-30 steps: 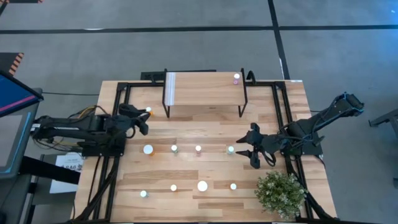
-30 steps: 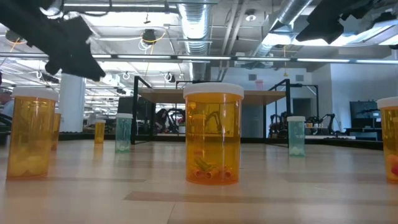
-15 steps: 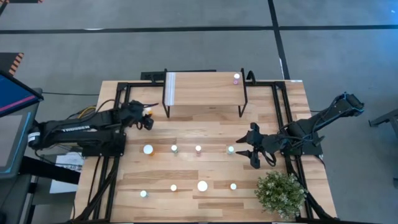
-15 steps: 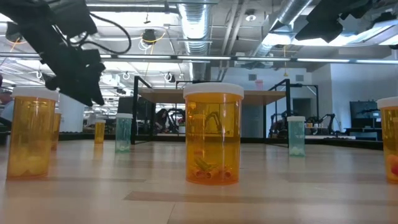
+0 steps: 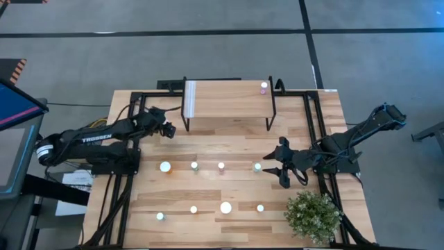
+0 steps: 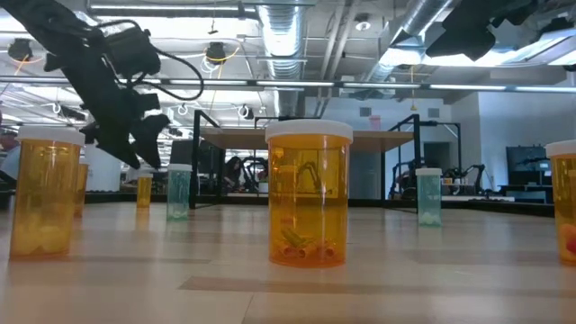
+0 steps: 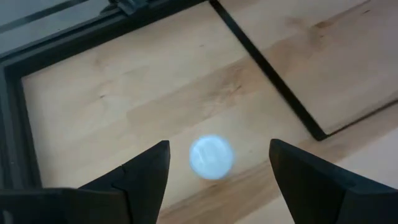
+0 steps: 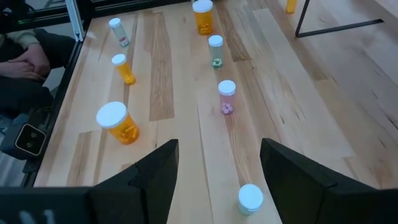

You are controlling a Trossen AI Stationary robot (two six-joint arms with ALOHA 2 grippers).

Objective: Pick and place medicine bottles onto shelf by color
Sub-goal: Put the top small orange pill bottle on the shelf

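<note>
bottle (image 7: pixel 211 157) white cap, on table just by shelf (image 5: pixel 229 97) left leg | left gripper (image 7: pixel 217 171) above it, jaws wide, empty | step: pre-grasp | next: descend, close | right gripper (image 8: pixel 217 165) wide, empty, idle near plant (image 5: pixel 313 215)

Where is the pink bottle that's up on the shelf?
In the high view, the pink bottle stands alone at the right end of the shelf, near its right black legs.

white "TROSSEN" lettering, along the left arm (image 5: pixel 90 139)
</note>
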